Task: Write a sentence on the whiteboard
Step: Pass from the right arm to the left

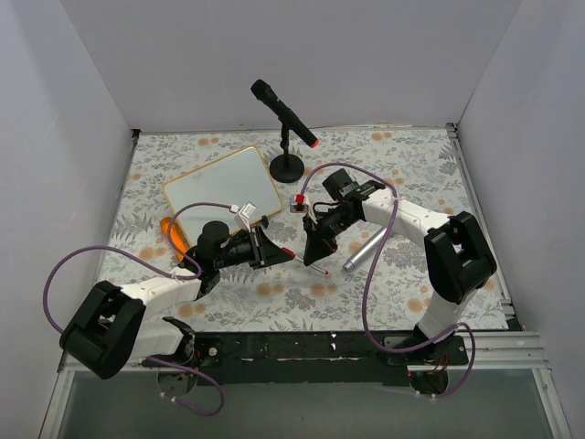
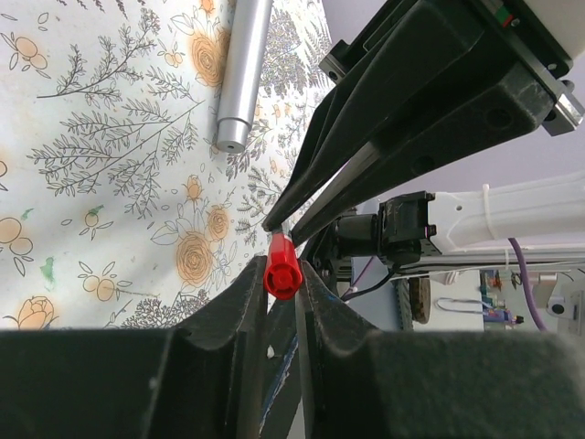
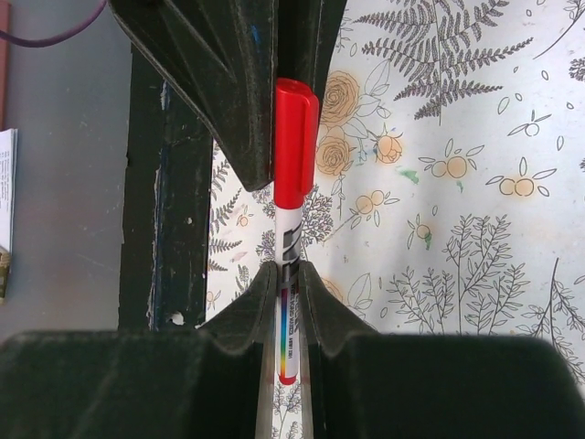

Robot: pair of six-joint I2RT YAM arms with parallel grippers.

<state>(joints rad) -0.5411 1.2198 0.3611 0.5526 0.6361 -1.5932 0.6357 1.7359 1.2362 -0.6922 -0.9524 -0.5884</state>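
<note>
The whiteboard [image 1: 222, 187] lies flat at the back left, a glossy white board in a light-wood frame. Its face looks blank from above, so the sentence is out of view. A white marker [image 3: 286, 240] with a red cap [image 3: 294, 142] is held level between both arms above the floral cloth. My right gripper [image 3: 287, 274] is shut on the marker's barrel. My left gripper [image 2: 281, 273] is shut on the red cap [image 2: 282, 268], end-on to the right one. In the top view the left gripper [image 1: 283, 254] and right gripper [image 1: 317, 259] meet at mid-table.
A silver cylinder [image 1: 364, 249] lies on the cloth just right of the grippers and also shows as a silver cylinder [image 2: 242, 73] in the left wrist view. A black microphone [image 1: 285, 114] leans on its round stand [image 1: 287, 167] behind them. An orange object [image 1: 170, 233] pokes out by the whiteboard's near corner.
</note>
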